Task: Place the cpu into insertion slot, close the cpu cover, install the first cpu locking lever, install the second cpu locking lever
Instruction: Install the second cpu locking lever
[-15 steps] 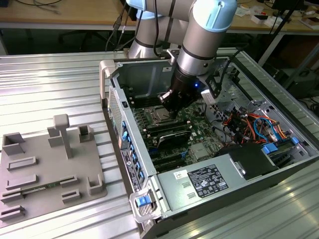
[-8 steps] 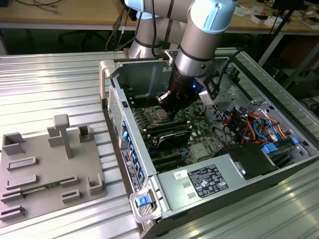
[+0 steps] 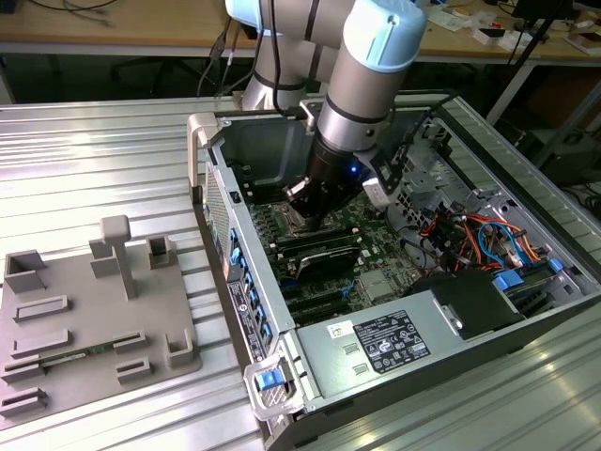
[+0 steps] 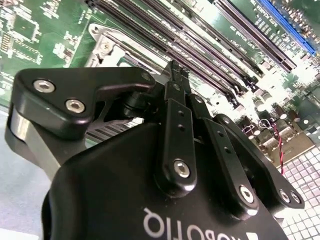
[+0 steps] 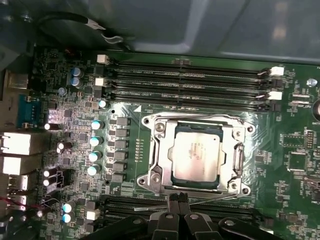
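In the first wrist view the cpu (image 5: 196,155), a silver-grey square, lies flat in the insertion slot (image 5: 248,129) on the green board. The cpu cover (image 5: 159,150) is folded down around it, its window framing the chip. A thin silvery locking lever (image 5: 220,198) runs slanted along the socket edge nearest my gripper. My gripper (image 5: 177,198) is shut, its black fingertips pressed together right at that lever beside the socket. The second wrist view has the gripper (image 4: 175,67) from behind, tips over a socket corner (image 4: 105,47). In the exterior view the gripper (image 3: 305,211) reaches down inside the computer case.
Long black memory slots (image 5: 190,82) flank the socket on two sides. Capacitors (image 5: 95,142) stand in a row beside it. The case walls (image 3: 211,141), the grey power supply box (image 3: 394,343) and coloured cables (image 3: 470,230) surround the board. A grey fixture plate (image 3: 84,319) lies outside the case.
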Robot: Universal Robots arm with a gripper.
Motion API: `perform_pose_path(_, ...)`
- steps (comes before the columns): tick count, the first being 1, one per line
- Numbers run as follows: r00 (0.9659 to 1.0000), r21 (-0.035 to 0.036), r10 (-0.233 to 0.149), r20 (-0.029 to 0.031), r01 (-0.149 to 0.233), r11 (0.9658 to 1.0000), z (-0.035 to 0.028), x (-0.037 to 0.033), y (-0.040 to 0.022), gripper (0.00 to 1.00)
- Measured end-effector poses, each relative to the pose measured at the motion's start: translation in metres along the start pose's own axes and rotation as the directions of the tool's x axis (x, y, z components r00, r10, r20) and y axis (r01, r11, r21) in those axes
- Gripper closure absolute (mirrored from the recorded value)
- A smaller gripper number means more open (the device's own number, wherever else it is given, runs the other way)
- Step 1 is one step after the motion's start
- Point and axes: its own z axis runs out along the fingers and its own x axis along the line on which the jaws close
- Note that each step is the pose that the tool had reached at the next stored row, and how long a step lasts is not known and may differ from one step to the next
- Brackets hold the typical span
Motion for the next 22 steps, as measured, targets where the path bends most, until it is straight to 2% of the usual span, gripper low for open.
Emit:
perform_pose_path(5,1.0000,0.0002,0.000,-0.0001,0.000,1.0000,0.0056,0.0097,0.0007,0.89)
perform_pose_path(11,1.0000,0.0001,0.000,0.0000,0.000,1.0000,0.0092,0.0179,0.0014,0.89)
perform_pose_path(12,1.0000,0.0000,0.000,0.0000,0.000,1.0000,0.0098,0.0213,0.0017,0.89)
perform_pose_path(22,1.0000,0.0001,0.000,0.0000,0.000,1.0000,0.0098,0.0243,0.0019,0.89)
